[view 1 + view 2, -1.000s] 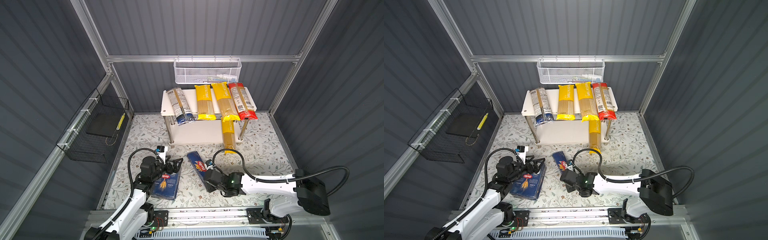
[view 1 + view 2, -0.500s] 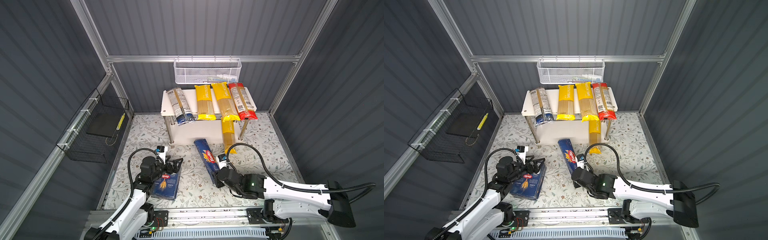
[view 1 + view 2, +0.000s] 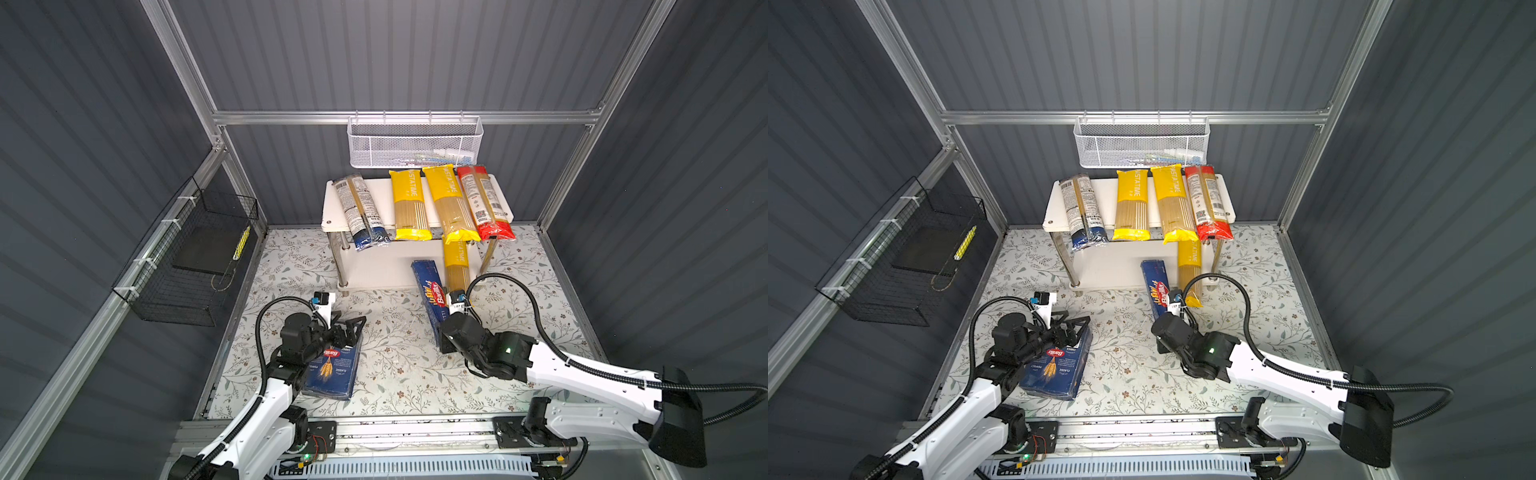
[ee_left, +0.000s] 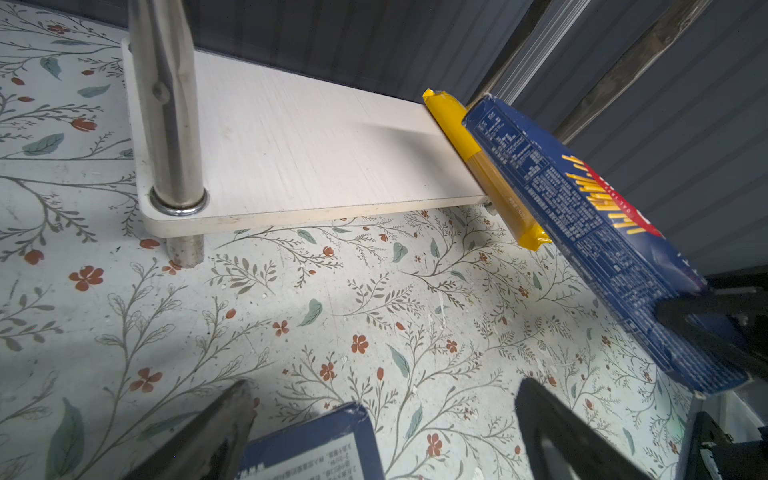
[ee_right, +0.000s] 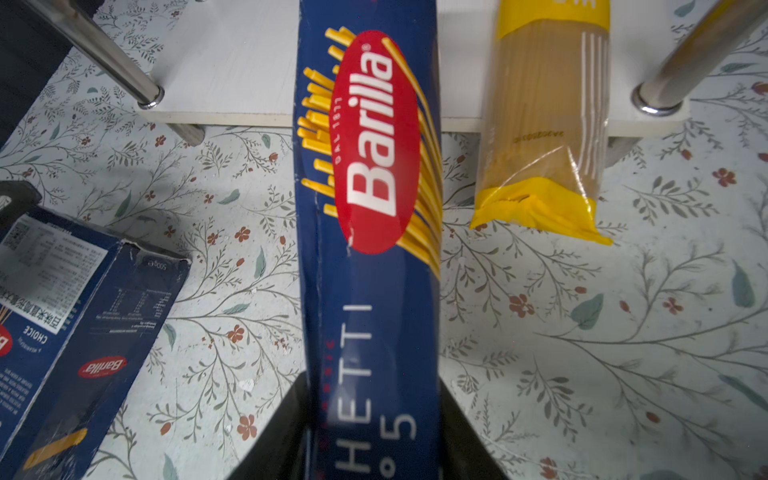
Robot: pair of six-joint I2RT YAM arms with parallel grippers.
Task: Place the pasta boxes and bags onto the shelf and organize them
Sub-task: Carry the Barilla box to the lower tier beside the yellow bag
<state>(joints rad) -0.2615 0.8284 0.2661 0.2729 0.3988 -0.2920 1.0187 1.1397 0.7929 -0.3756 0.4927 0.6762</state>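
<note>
My right gripper [image 5: 372,384] is shut on the near end of the long narrow blue Barilla spaghetti box [image 5: 370,208]. The box [image 3: 430,291] is held off the floor, and its far end reaches over the front edge of the shelf's lower board [image 5: 232,62]. Beside it a yellow bag [image 5: 540,137] sticks out past that board. Several bags lie across the top board [image 3: 332,199]: navy-ended [image 3: 361,212], two yellow [image 3: 409,208], red-ended [image 3: 484,203]. The wide flat box [image 3: 332,374] lies on the floor at the left. My left gripper [image 4: 382,395] hovers open over its far end.
A white mesh basket [image 3: 415,145] hangs on the back wall above the shelf. A black wire basket [image 3: 191,257] hangs on the left wall. Chrome posts [image 5: 665,83] stand at the shelf's corners. Bare lower board [image 4: 291,145] lies left of the narrow box.
My right gripper has carried the narrow box from the middle of the floor forward and to the right, up to the lower board. The left arm has not moved.
</note>
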